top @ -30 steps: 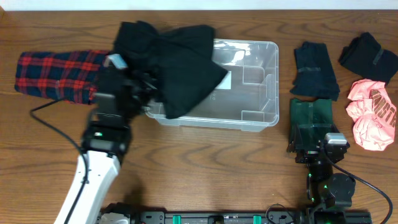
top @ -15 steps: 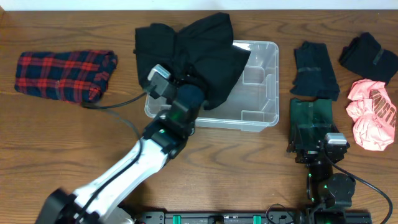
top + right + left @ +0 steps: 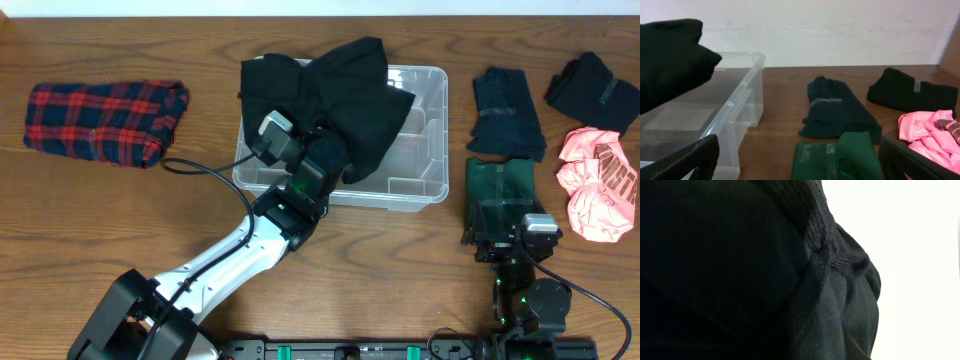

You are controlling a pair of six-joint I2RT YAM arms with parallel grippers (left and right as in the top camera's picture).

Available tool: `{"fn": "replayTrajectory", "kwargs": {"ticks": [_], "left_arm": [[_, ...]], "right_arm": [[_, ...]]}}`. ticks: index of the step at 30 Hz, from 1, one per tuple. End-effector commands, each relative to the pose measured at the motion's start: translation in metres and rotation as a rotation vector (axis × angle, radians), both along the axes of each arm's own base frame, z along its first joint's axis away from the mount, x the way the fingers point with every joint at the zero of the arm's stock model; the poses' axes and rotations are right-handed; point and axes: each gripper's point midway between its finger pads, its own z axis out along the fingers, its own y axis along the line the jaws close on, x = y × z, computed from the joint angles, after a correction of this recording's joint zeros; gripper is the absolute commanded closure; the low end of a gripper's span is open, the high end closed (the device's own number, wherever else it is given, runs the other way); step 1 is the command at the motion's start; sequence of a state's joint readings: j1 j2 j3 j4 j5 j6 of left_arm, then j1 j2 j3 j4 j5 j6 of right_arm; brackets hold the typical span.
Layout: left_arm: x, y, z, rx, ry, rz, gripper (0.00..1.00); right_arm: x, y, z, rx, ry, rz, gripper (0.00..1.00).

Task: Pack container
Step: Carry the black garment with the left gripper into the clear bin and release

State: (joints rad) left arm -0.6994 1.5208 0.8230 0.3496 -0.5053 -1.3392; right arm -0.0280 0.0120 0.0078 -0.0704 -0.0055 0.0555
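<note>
Counting one container [image 3: 428,160], six garments [image 3: 507,112]: your left end effector [image 3: 322,152] clamps black cloth [image 3: 345,85], right end effector [image 3: 800,160] gapes, plaid [image 3: 105,122] overhead-only.

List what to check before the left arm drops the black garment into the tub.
1. Grip: the left gripper is shut on the black garment, and cloth fills its wrist view. Ok.
2. Garment within the container rim: its far edge overhangs the back rim. Not ok.
3. Container floor free: the right half is bare; under the cloth is hidden. Cannot tell.
4. Right gripper out of the way: open, above the green garment, apart from the container. Ok.
5. Plaid garment clear of the arm: lies left of the container, apart. Ok.
</note>
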Motion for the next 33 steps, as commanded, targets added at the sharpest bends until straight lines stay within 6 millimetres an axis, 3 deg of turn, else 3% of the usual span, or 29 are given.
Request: {"fn": "replayTrajectory", "kwargs": {"ticks": [1,12,13,18,19,21,27,33], "left_arm": [[0.003,-0.003,0.032,-0.057,-0.072,0.018,0.94],[-0.007,-0.019,0.024,-0.036,-0.039,-0.038,0.94],[-0.007,-0.019,0.024,-0.036,-0.039,-0.038,0.89],[-0.007,-0.019,0.024,-0.029,-0.041,-0.04,0.24],[-0.007,-0.019,0.024,-0.014,-0.043,-0.046,0.13],[-0.007,-0.019,0.025,0.014,-0.051,-0.057,0.02],[-0.002,-0.025,0.046,0.103,-0.147,-0.111,0.02],[0.003,-0.036,0.08,0.35,-0.242,-0.238,0.02]], "right_arm": [[0.0,0.003,-0.001,-0.011,0.0,0.016,0.01],[0.0,0.003,-0.001,-0.011,0.001,0.016,0.01],[0.0,0.003,-0.001,-0.011,0.0,0.016,0.01],[0.0,0.003,-0.001,-0.011,0.0,0.016,0.01],[0.0,0.003,-0.001,-0.011,0.0,0.016,0.01],[0.0,0.003,-0.001,-0.011,0.0,0.016,0.01],[0.0,0.003,-0.001,-0.011,0.0,0.016,0.01],[0.0,0.003,-0.001,-0.011,0.001,0.016,0.01]]}}
